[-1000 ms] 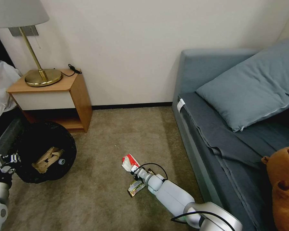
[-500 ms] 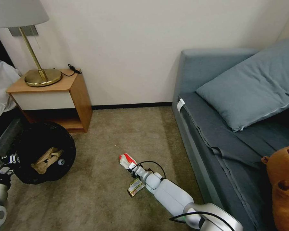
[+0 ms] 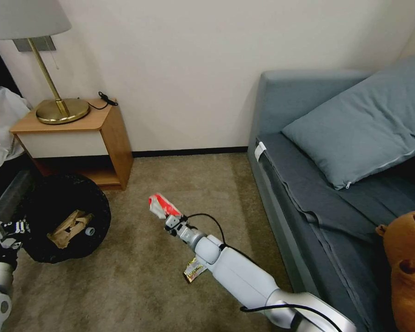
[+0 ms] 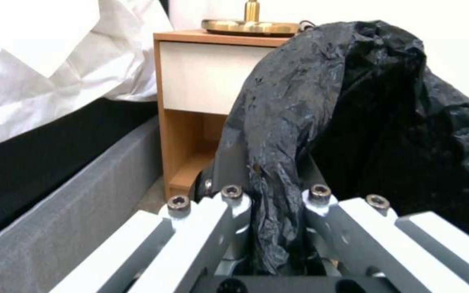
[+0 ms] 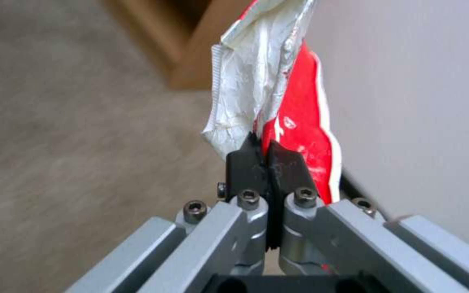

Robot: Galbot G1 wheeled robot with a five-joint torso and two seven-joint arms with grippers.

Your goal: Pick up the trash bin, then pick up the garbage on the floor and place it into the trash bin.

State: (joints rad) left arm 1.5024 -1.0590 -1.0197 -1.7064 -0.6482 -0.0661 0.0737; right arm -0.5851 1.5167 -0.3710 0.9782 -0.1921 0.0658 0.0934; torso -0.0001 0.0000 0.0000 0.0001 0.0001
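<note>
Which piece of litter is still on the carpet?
The yellowish-brown snack wrapper, beside the right arm. The red-white wrapper is off the floor; the paper bag is binned.

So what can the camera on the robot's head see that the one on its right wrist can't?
Head view alone: the trash bin with the crumpled paper bag inside, held at its rim by the left gripper, the yellowish snack wrapper on the carpet, the lamp, sofa and plush bear.

Right wrist view alone: the right gripper's fingertips pressed together on the wrapper's edge.

Both: the right gripper holding the red-white wrapper, above the carpet.
</note>
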